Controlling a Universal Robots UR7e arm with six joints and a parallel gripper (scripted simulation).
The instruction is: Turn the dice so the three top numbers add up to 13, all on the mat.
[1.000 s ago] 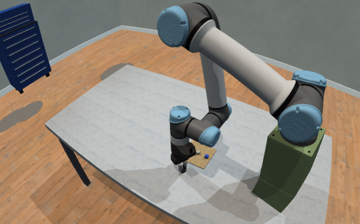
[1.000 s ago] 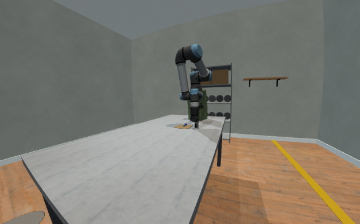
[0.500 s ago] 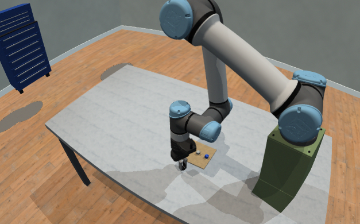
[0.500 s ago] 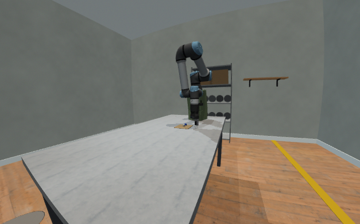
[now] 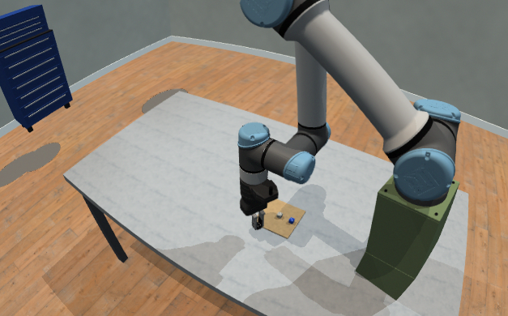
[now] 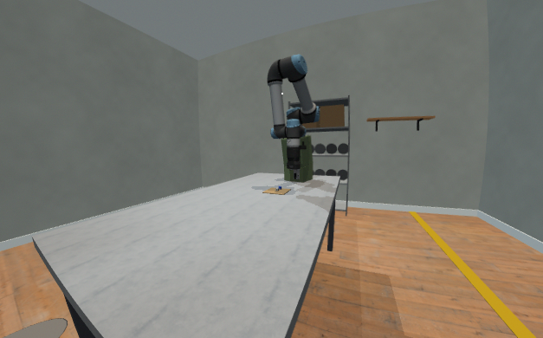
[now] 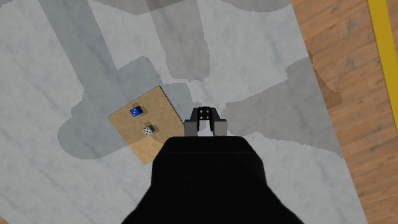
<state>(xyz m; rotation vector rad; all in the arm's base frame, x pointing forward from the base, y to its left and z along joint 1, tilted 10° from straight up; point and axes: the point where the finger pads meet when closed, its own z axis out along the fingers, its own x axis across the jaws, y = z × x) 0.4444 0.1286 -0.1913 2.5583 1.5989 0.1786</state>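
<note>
One black die [image 5: 259,223] [image 7: 204,114] is gripped by the end effector [image 5: 258,225] [image 6: 296,177] [image 7: 204,114]; if released too high or near the mat's [image 5: 283,231] [image 6: 269,191] [image 7: 165,106] edge, it could be tumbled or lost overboard.

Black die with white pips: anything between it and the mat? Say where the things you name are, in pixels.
Nothing visible between the black die [image 5: 259,225] [image 7: 204,114] in the gripper [image 5: 258,227] [image 6: 296,177] [image 7: 204,114] and the tan square mat's [image 5: 275,228] [image 6: 269,191] [image 7: 160,110] near edge. White die [image 5: 279,215] [image 6: 277,189] [image 7: 148,130] and blue die [image 5: 292,220] [image 6: 280,187] [image 7: 136,111] sit farther in.

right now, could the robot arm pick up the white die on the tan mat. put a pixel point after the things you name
Probably not yet: the tool [image 5: 258,225] [image 6: 296,177] [image 7: 204,114] holds a black die with white pips [image 5: 258,223] [image 7: 204,114], though nothing seems to block the way to the white die [image 5: 279,215] [image 7: 148,130]
</note>
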